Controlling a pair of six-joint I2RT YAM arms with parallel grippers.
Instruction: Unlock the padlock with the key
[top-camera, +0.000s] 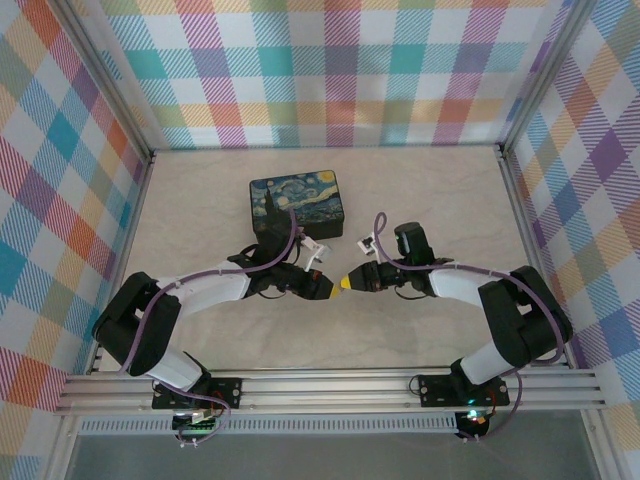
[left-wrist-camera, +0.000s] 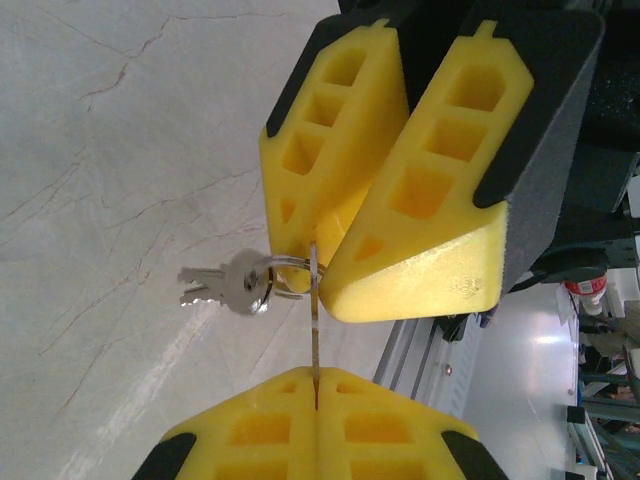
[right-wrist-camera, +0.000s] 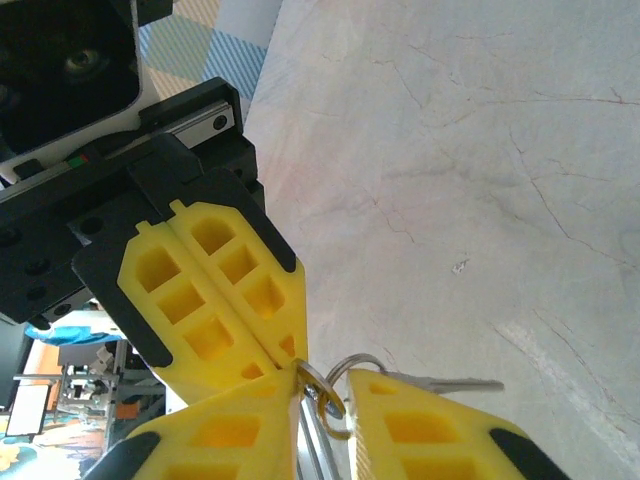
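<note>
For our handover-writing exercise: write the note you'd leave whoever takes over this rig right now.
Left claw: shut on the key, seen edge-on.
Right claw: tips at the key ring; grip unclear.
Both meet above the table, nearer than the painted box; spare keys dangle from the ring.
Done: key is up off the table.
Left: reach the padlock, insert, turn.

The key (left-wrist-camera: 315, 320), a thin silver-grey blade seen edge-on, bridges the meeting tips of the left tool (left-wrist-camera: 315, 385) and right tool (left-wrist-camera: 312, 255), in the air above the desk's (left-wrist-camera: 100, 200) middle. Its split ring (left-wrist-camera: 287, 272) carries small spare keys (left-wrist-camera: 215, 283).
</note>
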